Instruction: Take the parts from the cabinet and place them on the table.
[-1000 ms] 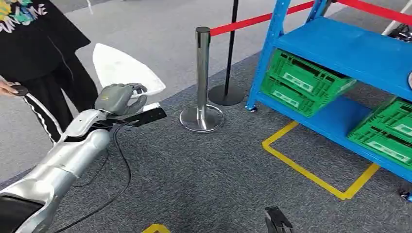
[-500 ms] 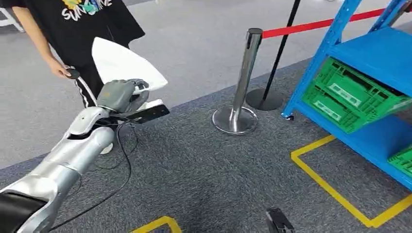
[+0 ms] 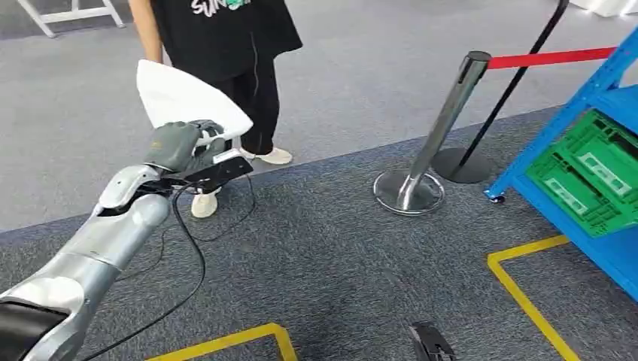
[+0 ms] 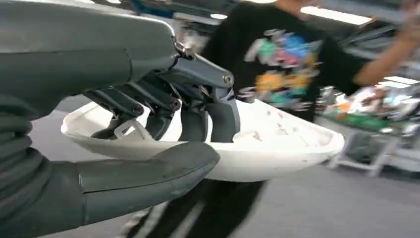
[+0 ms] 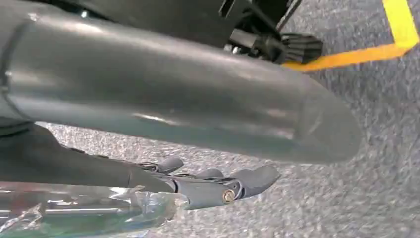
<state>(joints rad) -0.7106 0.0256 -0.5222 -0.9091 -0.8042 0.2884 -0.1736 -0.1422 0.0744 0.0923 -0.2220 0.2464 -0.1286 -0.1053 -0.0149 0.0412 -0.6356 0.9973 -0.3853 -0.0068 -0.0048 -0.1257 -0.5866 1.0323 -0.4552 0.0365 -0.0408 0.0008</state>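
A white, shallow, shell-shaped part (image 3: 188,101) is gripped by my left hand (image 3: 177,145), which is raised out in front at the left. In the left wrist view the dark fingers (image 4: 198,116) curl over the part's rim (image 4: 277,148) and the thick thumb presses from the other side. The blue cabinet rack (image 3: 609,90) with a green crate (image 3: 590,173) stands at the far right. My right hand (image 5: 218,186) hangs low over the grey carpet, its fingers stretched out with nothing between them.
A person in a black printed shirt (image 3: 226,30) stands just beyond the held part. A chrome stanchion (image 3: 444,128) with a red belt stands between the person and the rack. Yellow tape lines (image 3: 527,293) mark the carpet. A black cable (image 3: 199,256) hangs from my left arm.
The camera has swung left: rack and stanchion slid to the right of the picture and the person came to stand behind the part. My left hand still holds the white part.
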